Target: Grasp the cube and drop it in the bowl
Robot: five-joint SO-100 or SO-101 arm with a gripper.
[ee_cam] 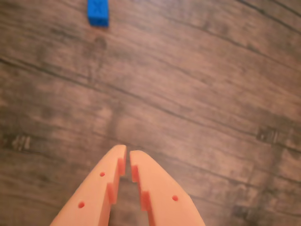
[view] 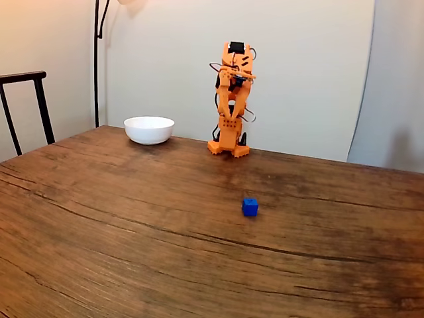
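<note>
1. Wrist view: the tool [ee_cam: 128, 155] hangs above bare desk [ee_cam: 197, 94] with its orange fingertips nearly touching, a thin slit between them, holding nothing. The cube [ee_cam: 98, 12] lies well ahead, at the picture's top edge.
2. Fixed view: the arm [view: 231, 99] is folded upright near the desk's far edge; the cube [view: 250, 207] sits mid-desk, well apart from the bowl [view: 149, 130] near the far edge. The reach looks not yet begun; next the tool must spread and descend over the cube.

Apart from an X on the cube, no text, label, brand, number or sign can be read in either view. The cube's [view: 250, 207] X is dark and faint, and the bowl [view: 149, 130] bears no marking.
</note>
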